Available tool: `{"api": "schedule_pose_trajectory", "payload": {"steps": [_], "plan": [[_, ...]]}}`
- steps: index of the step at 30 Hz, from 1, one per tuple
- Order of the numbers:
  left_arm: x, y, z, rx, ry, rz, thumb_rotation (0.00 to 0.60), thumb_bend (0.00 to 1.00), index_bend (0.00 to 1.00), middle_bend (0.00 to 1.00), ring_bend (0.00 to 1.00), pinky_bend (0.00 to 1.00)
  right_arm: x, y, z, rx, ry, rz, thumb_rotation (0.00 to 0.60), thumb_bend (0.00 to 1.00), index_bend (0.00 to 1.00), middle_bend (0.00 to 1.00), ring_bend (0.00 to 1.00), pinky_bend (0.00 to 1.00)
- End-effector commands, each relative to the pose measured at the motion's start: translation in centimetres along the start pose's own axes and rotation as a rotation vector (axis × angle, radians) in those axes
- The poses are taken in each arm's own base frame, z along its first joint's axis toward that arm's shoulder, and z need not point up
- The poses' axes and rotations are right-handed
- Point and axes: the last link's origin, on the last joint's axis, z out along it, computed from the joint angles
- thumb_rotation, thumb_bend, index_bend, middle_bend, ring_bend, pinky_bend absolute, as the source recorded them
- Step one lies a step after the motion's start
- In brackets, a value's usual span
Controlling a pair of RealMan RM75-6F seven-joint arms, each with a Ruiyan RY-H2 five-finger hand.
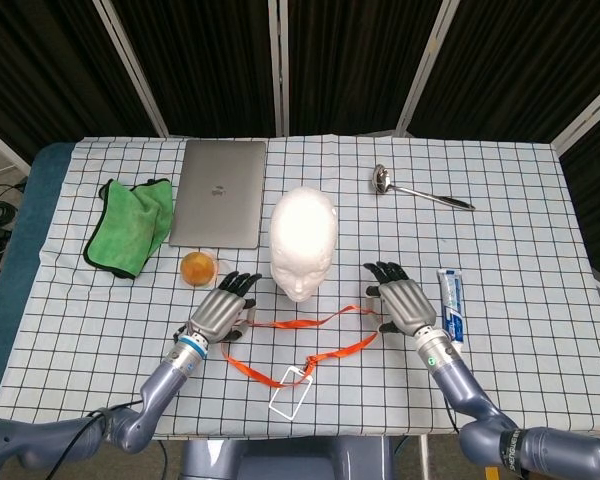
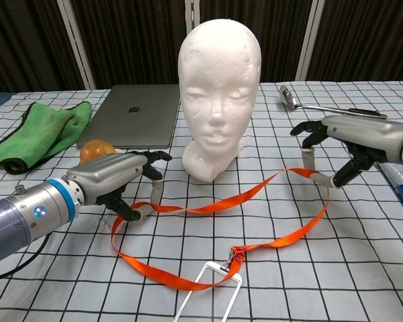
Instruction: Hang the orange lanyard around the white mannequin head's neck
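Orange lanyard loops across the checked tablecloth, its clear badge holder nearest. Left hand pinches its left end and right hand pinches its right end. Behind, between them, stands the white mannequin head, neck bare.

The mannequin head is standing upright at the frame's centre top, facing the camera. Below it the lanyard is sagging between the two hands: the left hand, at lower left, is pinching one end, and the right hand, at right, is holding the other. Its clip and clear badge holder are lying at the bottom centre.
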Motion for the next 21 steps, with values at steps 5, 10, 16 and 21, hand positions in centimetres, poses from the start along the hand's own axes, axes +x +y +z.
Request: {"api": "schedule_pose_trajectory", "payload": {"steps": [5,10,16,21], "plan": [[1.7,-0.4,-1.7,-0.052,0.067,0.006,0.600,0.49,0.69,0.00,0.00,0.00,1.3,-0.6,-1.4,0.107,0.084,-0.044,0.600,0.45,0.71,0.10,0.00,0.00],[3.8,-0.9,-3.3,-0.086,0.132,-0.047,0.600,0.49,0.69,0.00,0.00,0.00,2.9,-1.5,-2.4,0.220,0.163,-0.088,0.600,0.45,0.72,0.11,0.00,0.00],[7.5,-1.6,-4.9,-0.102,0.262,-0.139,0.600,0.49,0.70,0.00,0.00,0.00,5.4,-2.9,-3.4,0.321,0.265,-0.063,0.600,0.45,0.72,0.11,0.00,0.00],[10.6,-2.1,-5.6,-0.084,0.328,-0.235,0.600,0.49,0.70,0.00,0.00,0.00,7.7,-4.2,-3.8,0.361,0.346,-0.025,0.600,0.45,0.72,0.11,0.00,0.00]]}}
